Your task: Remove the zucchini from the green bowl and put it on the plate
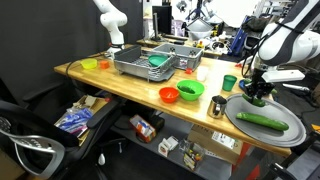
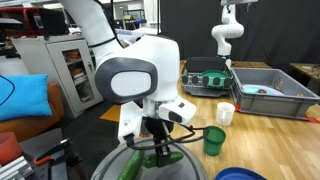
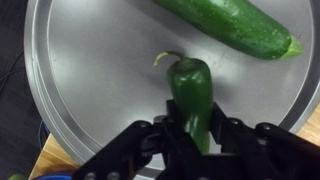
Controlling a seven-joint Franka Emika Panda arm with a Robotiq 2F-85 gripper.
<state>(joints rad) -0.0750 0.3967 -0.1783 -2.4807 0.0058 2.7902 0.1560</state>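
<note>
In the wrist view my gripper is shut on the zucchini, a short dark green piece with a curled stem. It sits low over the large grey plate; I cannot tell whether it touches the plate. In an exterior view the gripper hangs over the plate at the table's end. The green bowl stands empty to the side, apart from the gripper. The arm also fills an exterior view, with the gripper pointing down.
A long green cucumber-like vegetable lies on the plate's far part, and shows in an exterior view. A red-orange bowl, a small green cup and a grey dish rack stand nearby. A blue dish is close.
</note>
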